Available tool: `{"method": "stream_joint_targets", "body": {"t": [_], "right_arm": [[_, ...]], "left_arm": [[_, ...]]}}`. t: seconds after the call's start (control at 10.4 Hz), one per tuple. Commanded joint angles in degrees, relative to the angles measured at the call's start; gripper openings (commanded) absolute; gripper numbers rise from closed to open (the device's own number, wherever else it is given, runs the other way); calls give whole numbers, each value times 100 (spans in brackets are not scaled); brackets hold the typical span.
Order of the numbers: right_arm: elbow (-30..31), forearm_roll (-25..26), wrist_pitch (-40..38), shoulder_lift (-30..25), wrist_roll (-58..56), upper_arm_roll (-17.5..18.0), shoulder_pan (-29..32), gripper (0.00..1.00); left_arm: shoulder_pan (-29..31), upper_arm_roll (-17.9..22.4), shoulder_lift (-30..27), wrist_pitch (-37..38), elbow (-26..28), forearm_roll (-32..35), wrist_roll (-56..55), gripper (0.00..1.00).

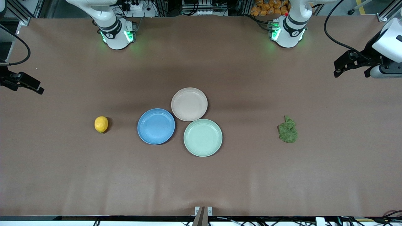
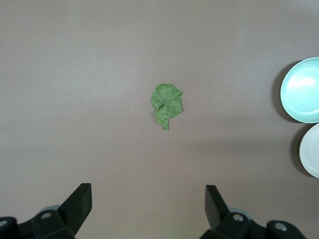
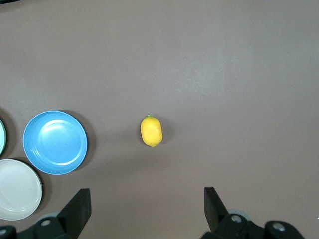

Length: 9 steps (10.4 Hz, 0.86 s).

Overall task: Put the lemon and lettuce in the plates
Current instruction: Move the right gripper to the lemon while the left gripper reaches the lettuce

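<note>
The yellow lemon point(image 1: 101, 124) lies on the table toward the right arm's end, beside the blue plate point(image 1: 156, 126). The beige-pink plate point(image 1: 189, 104) sits next to the blue one, farther from the front camera. The dark green lettuce point(image 1: 288, 129) lies toward the left arm's end. All three plates are empty. My left gripper point(image 1: 351, 74) is open and empty, high over the table's edge at its own end; its wrist view shows the lettuce point(image 2: 167, 103) ahead of the gripper point(image 2: 148, 191). My right gripper point(image 1: 31, 85) is open and empty, high over its end; the lemon point(image 3: 151, 131) shows ahead of it point(image 3: 147, 195).
A pale mint-green plate point(image 1: 203, 137) touches the beige plate on the side nearer the front camera. The brown table cover point(image 1: 201, 182) lies under everything. The arm bases point(image 1: 116, 34) stand along the edge farthest from the front camera.
</note>
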State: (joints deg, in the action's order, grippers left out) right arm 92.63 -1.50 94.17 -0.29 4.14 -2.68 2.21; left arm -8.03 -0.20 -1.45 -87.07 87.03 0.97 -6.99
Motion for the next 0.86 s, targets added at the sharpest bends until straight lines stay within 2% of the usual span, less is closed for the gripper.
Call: {"method": "stream_joint_targets", "body": {"t": [0.0,0.58,0.77], "right_arm": [[1,-105,-21,-50,8,40,43,100],[9,-114,13,-24,61,40,34,100],[88,-184,171,291,70,31,43,100]], "left_arm": [[-15,20,-57,49,-28,62,119,100],[-15,11,-48,49,-10,53,119,100],[-15,2,-13,67,103,44,119,100]]}}
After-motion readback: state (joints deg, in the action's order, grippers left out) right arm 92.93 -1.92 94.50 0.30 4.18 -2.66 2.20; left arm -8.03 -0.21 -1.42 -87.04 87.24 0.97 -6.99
